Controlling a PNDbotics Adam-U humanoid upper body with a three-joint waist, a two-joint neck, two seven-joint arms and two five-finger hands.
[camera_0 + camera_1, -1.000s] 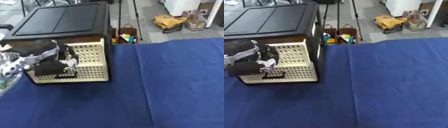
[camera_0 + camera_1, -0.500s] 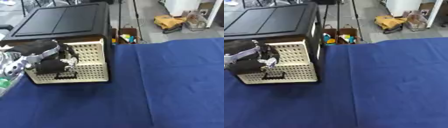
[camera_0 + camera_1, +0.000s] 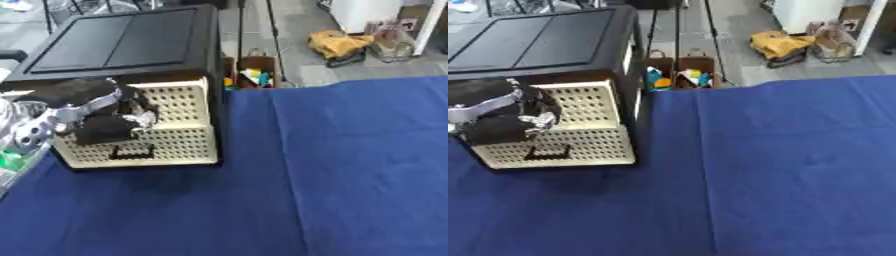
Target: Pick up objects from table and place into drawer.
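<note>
My left hand sits at centre left of frame, fingers curled against the cream perforated drawer front, over its handle slot; can't tell if it holds anything. Blue tabletop shows no objects. Risk: fingers snag the perforations and drag the black cabinet.

My left hand rests against the cream perforated drawer front of a black cabinet, fingers curled at the upper drawer face, just above the dark rectangular handle of the lower one. The cabinet stands at the left of the blue-covered table. Beyond the table's far edge, two open boxes of colourful items sit on the grey floor, with a yellow bag farther right.
</note>
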